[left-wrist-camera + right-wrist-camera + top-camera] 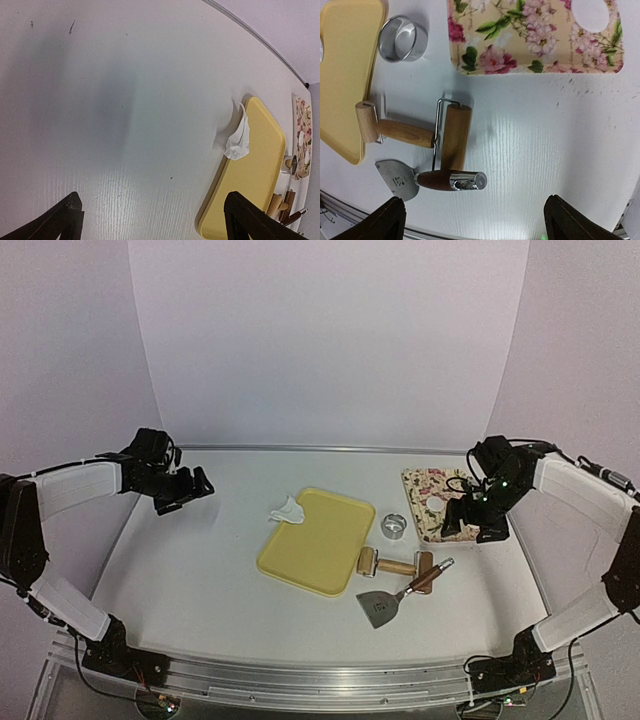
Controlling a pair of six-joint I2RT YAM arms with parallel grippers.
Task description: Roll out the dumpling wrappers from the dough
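Where the table comes nearest the arm bases, a metal scraper (383,606) lies with its wooden handle propped on a roller. Just beyond it this 2-ended wooden roller (445,135) lies beside the near right corner of the yellow tray (320,550). The tray's floor is bare; only a crumpled dough scrap (285,510) drapes over the rim at its far left corner. Right of the tray stands the shiny ring cutter (393,527), with nothing inside it.

The right gripper (474,200) hovers over the table at the near edge of the floral board (425,485), fingers spread wide and holding nothing. On that board lie the dumpling wrappers (301,138): the left wrist view shows 2 pale patches, the overhead view 1 clearly. They are thin, flat, plain white and roundish, so no end points anywhere. The 1 in the right wrist view is cut by the picture's edge, so its long axis cannot be told.

Well apart at the far left, the left gripper (153,200) hangs over bare table, equally wide and empty
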